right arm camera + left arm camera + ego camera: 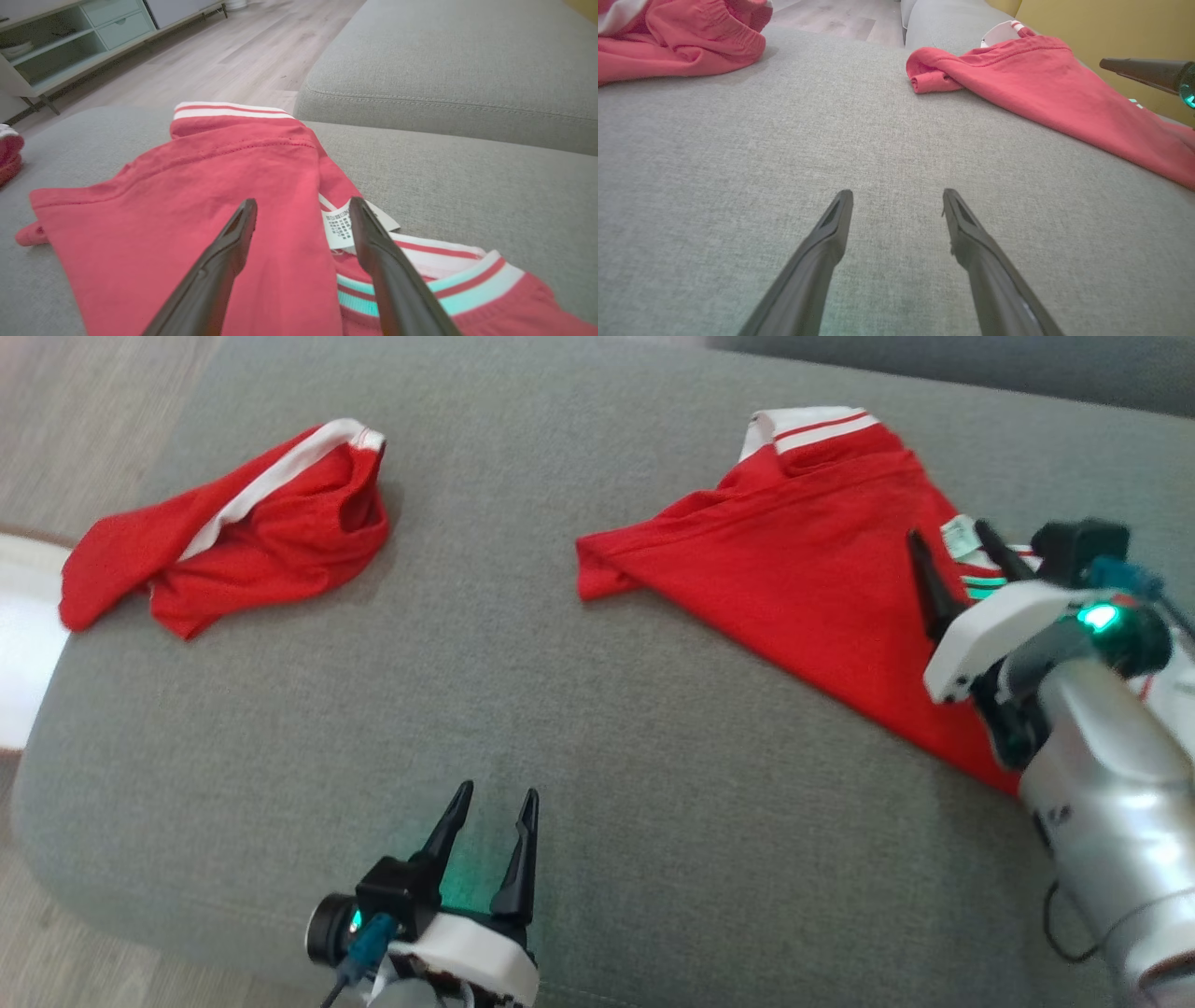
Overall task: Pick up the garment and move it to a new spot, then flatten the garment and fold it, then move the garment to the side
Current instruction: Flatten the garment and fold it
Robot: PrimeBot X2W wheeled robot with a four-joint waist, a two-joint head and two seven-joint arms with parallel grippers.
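**Desk:** What takes up most of the frame?

**Photographer:** A grey sofa cushion (560,737) fills the head view nearly edge to edge. A wooden floor (233,56) runs behind it. At the upper left of the right wrist view stands a pale cabinet (70,46) with two drawers and an open shelf. A pale object (16,48) sits on that shelf, too blurred to name.

**Desk:** And the clothing?

**Photographer:** The red shirt (803,569) lies folded on the cushion at the upper right of the head view. A white cuff with a red stripe sits at its top edge. Its collar, banded white, red and turquoise, is at the far right. The red shorts (261,532) with a white side stripe lie crumpled at the upper left, well apart from the shirt.

**Desk:** The claws?

**Photographer:** The right gripper (947,528) is over the shirt's collar end, fingers spread and nothing between them. Whether the tips touch the cloth I cannot tell. The left gripper (498,790), at bottom centre, is released too, its fingers parted above bare grey fabric.

**Desk:** Any writing?

**Photographer:** A white label (343,224) juts from the collar beside the right gripper's finger. It carries dark print too small to read.
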